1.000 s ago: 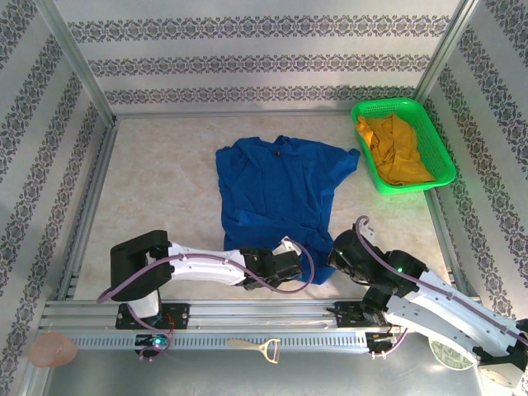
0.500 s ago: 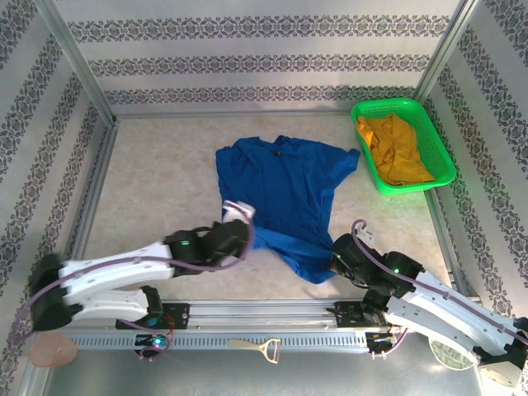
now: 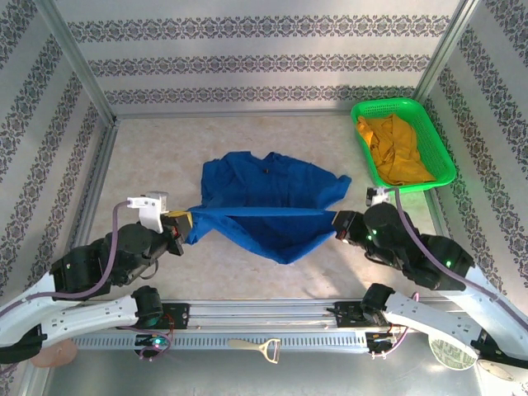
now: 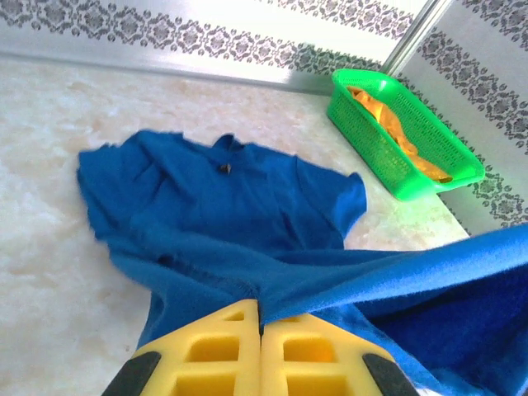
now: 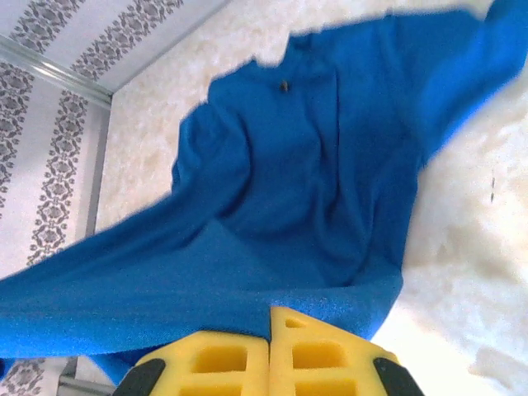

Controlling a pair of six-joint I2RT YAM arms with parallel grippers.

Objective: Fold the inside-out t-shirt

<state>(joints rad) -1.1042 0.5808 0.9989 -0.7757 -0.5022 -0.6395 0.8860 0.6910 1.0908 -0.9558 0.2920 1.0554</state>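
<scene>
The royal-blue inside-out t-shirt (image 3: 272,186) has its collar end lying on the table in the middle, while its lower hem is lifted and pulled taut between both grippers. My left gripper (image 3: 188,221) is shut on the hem's left corner; its yellow fingers (image 4: 223,346) pinch blue cloth (image 4: 247,198). My right gripper (image 3: 341,221) is shut on the hem's right corner, yellow fingers (image 5: 322,355) closed on the t-shirt (image 5: 330,140). A fold of cloth sags below the stretched edge (image 3: 280,246).
A green basket (image 3: 431,136) at the back right holds a mustard-yellow garment (image 3: 396,148); the basket (image 4: 375,103) also appears in the left wrist view. Patterned walls and metal posts fence the marble table (image 3: 148,165). A rail runs along the near edge.
Both grippers have risen and moved apart, lifting the t-shirt's near hem and stretching it straight. The left arm swung far to the left; the shirt's body slid a little toward the front and left.
</scene>
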